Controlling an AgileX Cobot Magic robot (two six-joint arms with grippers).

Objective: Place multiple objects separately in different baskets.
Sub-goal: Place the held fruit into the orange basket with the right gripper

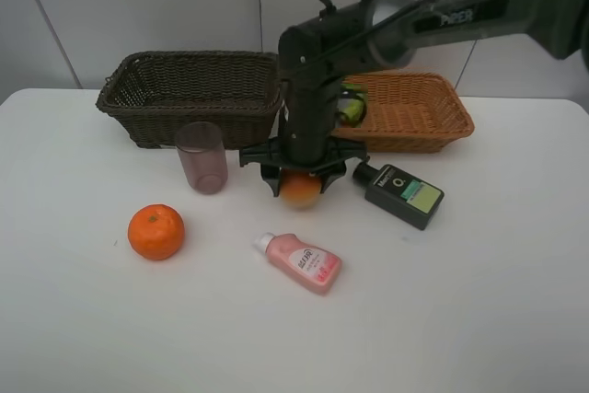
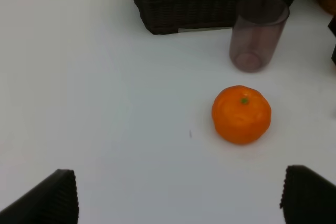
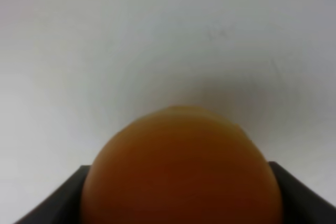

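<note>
My right jaws are gripping the peach (image 1: 300,189) on both sides, between the purple cup (image 1: 202,157) and the dark green bottle (image 1: 399,193). My left jaws are standing wide, holding nothing, with the orange (image 2: 241,114) sitting on the surface (image 2: 105,103) ahead of them.

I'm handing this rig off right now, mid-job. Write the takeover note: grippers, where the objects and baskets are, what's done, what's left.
Grippers: the left gripper is open and holds nothing, above the table near the orange. The right gripper is shut on the peach, in front of the two baskets; whether it is lifted or resting, I cannot tell.
Done: the green fruit appears to lie in the tan basket, partly hidden by the arm. Nothing shows in the dark basket.
Left: peach, orange, the upright purple cup, and the pink bottle and dark green bottle, both lying on the table.
</note>
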